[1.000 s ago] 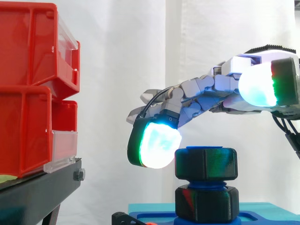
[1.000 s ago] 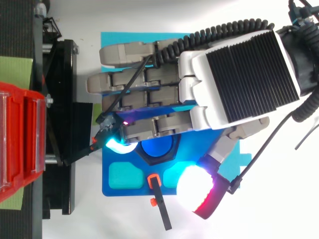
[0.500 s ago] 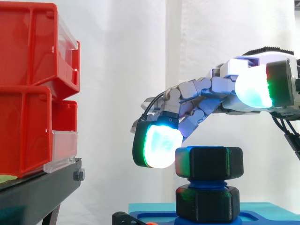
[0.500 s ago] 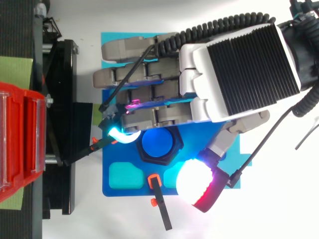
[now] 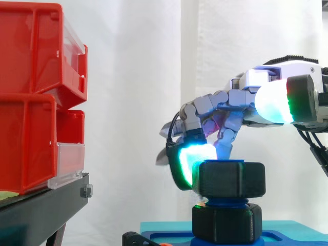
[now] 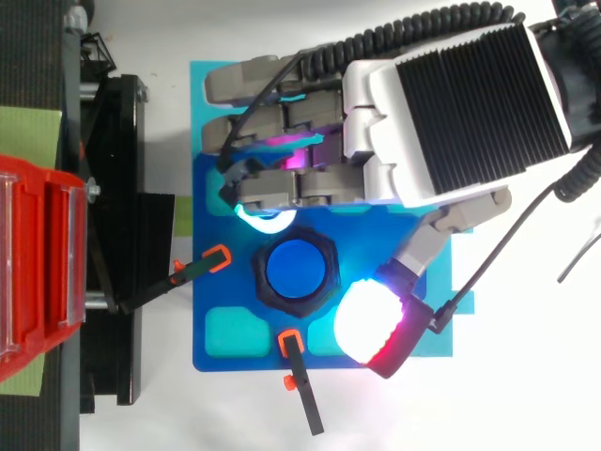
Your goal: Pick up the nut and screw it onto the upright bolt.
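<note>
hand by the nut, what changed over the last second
The hand curled its fingers in and drew back off the nut, uncovering it from above; one glowing fingertip now sits against the nut's side. Nut, bolt, blue base and red bins stayed put.

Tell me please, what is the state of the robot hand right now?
Robot hand: empty, though how far closed cannot be told; it is right at the nut on the bolt.

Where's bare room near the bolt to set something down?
Seen from above, free: the white surface right of the blue base plate, and the teal recess in its lower-left corner. Crowded: around the nut, with the robot hand beside it and orange-tipped black rods at its left and below.
</note>
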Motion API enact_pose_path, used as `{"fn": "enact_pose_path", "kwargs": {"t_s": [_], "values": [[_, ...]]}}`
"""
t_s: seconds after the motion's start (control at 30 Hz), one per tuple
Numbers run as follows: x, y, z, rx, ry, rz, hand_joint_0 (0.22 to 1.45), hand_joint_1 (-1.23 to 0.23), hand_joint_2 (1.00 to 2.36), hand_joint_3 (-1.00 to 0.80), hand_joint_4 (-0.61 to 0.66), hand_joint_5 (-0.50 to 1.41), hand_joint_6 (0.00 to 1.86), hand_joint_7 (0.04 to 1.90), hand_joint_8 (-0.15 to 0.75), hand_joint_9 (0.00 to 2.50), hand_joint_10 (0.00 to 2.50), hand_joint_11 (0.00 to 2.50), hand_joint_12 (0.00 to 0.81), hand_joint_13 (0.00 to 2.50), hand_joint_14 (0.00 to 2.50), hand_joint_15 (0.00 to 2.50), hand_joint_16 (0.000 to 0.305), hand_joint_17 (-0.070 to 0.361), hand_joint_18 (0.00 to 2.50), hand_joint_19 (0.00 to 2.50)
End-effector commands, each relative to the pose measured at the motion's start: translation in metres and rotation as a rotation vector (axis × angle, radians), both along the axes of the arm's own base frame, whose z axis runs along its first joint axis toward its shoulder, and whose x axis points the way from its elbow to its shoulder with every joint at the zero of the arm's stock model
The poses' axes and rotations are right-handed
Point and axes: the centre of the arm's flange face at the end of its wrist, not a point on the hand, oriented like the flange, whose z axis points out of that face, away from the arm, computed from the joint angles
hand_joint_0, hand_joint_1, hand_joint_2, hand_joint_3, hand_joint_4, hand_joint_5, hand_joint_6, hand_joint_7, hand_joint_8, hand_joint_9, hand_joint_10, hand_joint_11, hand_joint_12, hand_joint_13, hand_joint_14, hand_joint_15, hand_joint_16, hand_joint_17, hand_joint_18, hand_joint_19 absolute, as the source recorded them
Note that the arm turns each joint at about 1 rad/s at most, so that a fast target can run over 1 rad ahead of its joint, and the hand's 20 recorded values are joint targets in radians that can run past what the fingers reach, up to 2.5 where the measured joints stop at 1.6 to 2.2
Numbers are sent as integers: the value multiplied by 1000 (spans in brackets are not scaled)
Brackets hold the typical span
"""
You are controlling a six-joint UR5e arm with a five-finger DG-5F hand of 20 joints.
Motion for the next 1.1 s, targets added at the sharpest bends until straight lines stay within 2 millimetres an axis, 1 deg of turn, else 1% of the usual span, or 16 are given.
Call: {"fn": "enact_pose_path", "kwargs": {"t_s": [0.0, 0.17, 0.23, 0.33, 0.47, 0.53, 0.57, 0.6, 0.63, 0.67, 0.7, 0.73, 0.77, 0.83, 0.93, 1.07], "values": [[0, -3, 0, 0, 0, -2, 472, -71, 1000, -500, 168, 62, 501, 1530, 254, 1253, 0, 0, 213, 645, 0, 0, 25, 56, 369, 0], [-1, -3, -1, 1, 7, -2, 482, -112, 1000, -500, 124, 81, 535, 1499, 212, 1490, 0, 0, 170, 795, 0, 0, 19, 44, 519, 0], [-2, -4, 0, 1, 7, -4, 483, -156, 1000, -500, 110, 91, 538, 1494, 197, 1719, 0, 0, 174, 949, 0, 0, 15, 35, 598, 0], [-1, -3, -1, 1, 8, -2, 479, -175, 1000, -500, 89, 98, 528, 1512, 203, 1783, 0, 0, 183, 1035, 0, 0, 13, 29, 644, 0], [-1, -4, -1, 2, 9, -4, 475, -178, 1000, -500, 92, 99, 525, 1524, 203, 1784, 0, 0, 185, 1044, 0, 0, 13, 30, 649, 0], [-1, -4, -1, 1, 8, -4, 469, -162, 1000, -500, 113, 95, 501, 1545, 232, 1691, 0, 0, 185, 987, 0, 0, 14, 32, 636, 0], [-1, -3, -1, 2, 9, -2, 468, -160, 1000, -500, 121, 86, 501, 1511, 242, 1645, 0, 0, 195, 970, 0, 0, 16, 36, 616, 0], [-1, -3, 0, 2, 7, -2, 465, -159, 1000, -500, 161, 46, 504, 1393, 262, 1506, 0, 0, 232, 909, 0, 0, 23, 53, 557, 0], [-1, -4, -1, 2, 9, -4, 462, -167, 1000, -500, 211, -22, 506, 1133, 259, 1304, 0, 0, 274, 834, 0, 0, 31, 69, 506, 0], [-1, -4, -1, 3, 9, -4, 460, -170, 1000, -500, 220, -34, 506, 1080, 263, 1270, 0, 0, 276, 801, 0, 0, 32, 71, 494, 0], [0, -3, 2, 5, 4, -1, 454, -188, 1000, -500, 206, -100, 504, 884, 254, 1072, 0, 0, 300, 685, 0, 0, 38, 86, 423, 0], [0, -4, 3, 4, 2, -2, 450, -201, 1000, -500, 170, -131, 503, 805, 249, 959, 0, 0, 313, 616, 0, 0, 40, 91, 390, 0], [0, -4, 5, 4, -1, -4, 449, -203, 1000, -500, 159, -138, 503, 788, 245, 919, 0, 0, 315, 613, 0, 0, 41, 93, 363, 0], [1, -3, 7, 4, -5, 1, 436, -235, 1000, -500, 99, -193, 502, 657, 234, 735, 0, 0, 331, 489, 0, 0, 46, 103, 270, 0], [1, -3, 9, 5, -6, 4, 429, -264, 1000, -500, 75, -221, 501, 590, 237, 619, 0, 0, 352, 401, 0, 0, 49, 110, 178, 0], [2, -6, 13, 4, -12, 9, 429, -272, 1000, -500, 55, -232, 500, 550, 230, 554, 0, 0, 355, 341, 0, 0, 50, 112, 120, 0]]}}
